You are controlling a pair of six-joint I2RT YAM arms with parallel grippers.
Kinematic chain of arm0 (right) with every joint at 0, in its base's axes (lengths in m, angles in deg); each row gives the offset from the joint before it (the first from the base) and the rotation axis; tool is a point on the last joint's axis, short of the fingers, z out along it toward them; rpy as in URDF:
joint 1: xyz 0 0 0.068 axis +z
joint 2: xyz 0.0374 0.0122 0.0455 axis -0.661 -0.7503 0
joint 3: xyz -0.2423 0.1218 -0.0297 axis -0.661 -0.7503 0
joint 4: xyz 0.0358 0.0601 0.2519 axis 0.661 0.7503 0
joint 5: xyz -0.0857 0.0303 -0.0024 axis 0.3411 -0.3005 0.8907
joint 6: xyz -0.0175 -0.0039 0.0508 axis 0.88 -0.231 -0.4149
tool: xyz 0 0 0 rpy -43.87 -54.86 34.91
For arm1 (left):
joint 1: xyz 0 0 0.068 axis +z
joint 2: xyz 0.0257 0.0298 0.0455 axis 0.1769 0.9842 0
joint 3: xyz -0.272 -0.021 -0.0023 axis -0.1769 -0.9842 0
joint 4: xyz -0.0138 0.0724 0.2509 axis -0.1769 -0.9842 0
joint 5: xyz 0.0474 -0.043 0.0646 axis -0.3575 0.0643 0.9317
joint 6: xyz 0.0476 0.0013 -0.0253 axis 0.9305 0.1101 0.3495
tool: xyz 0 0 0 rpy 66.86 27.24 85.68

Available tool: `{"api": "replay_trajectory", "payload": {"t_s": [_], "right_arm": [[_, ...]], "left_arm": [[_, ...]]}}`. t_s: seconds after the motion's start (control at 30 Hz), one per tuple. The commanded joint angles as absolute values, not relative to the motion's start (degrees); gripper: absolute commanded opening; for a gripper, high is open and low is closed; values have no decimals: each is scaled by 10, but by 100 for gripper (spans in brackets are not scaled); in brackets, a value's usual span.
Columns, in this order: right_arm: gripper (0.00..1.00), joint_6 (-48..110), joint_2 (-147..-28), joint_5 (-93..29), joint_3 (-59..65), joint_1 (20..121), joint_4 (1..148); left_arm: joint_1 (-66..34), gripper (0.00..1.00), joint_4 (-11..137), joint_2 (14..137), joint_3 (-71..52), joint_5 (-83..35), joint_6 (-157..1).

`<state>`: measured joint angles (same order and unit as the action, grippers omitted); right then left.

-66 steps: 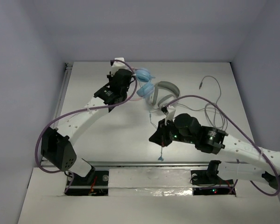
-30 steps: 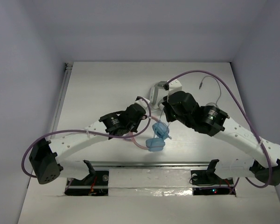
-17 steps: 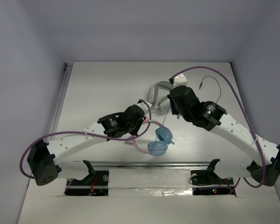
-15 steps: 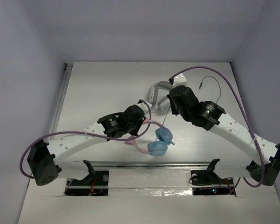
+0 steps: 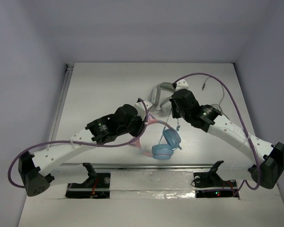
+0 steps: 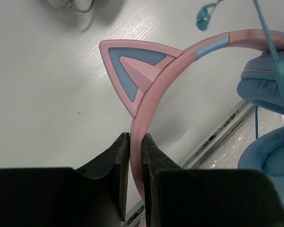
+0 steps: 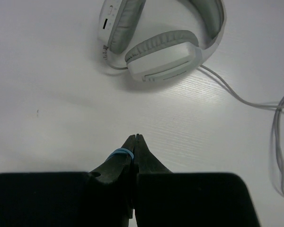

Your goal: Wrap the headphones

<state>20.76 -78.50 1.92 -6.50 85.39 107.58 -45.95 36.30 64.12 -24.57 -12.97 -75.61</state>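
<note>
The headphones have round light-blue ear cups (image 5: 171,139) and a pink headband (image 5: 154,122) with cat ears. My left gripper (image 5: 142,125) is shut on the headband and holds the headphones above the table's front middle. The left wrist view shows the jaws (image 6: 135,142) clamped on the pink band just below a cat ear (image 6: 131,62), with the ear cups (image 6: 269,88) at the right. My right gripper (image 5: 172,108) is shut on the thin light-blue cable (image 7: 120,152), which loops over one finger.
White-and-grey headphones (image 5: 162,90) lie on the table behind the right gripper, close ahead of it in the right wrist view (image 7: 164,46). Their grey cable (image 5: 217,101) curls at the back right. The table's front rail (image 5: 132,165) runs under the ear cups.
My left arm has moved toward the front and slightly right and the headphones have swung so the ear cups sit slightly further right. My right gripper has moved toward the back of the table.
</note>
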Motion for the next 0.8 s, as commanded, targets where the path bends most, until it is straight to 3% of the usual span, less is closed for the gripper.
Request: {"api": "replay_trajectory", "payload": {"t_s": [0.0,0.23,0.37,0.77], "right_arm": [[0,186,-752,-22,-84,834,987],[4,156,-702,-127,-143,815,925],[12,150,-652,-151,-181,808,888],[17,113,-586,-283,-330,797,615]], "left_arm": [[-463,0,401,612,-211,-187,-757],[-453,0,428,592,-172,-175,-773],[-440,0,430,588,-135,-134,-776],[-428,0,442,618,-17,-111,-819]]}}
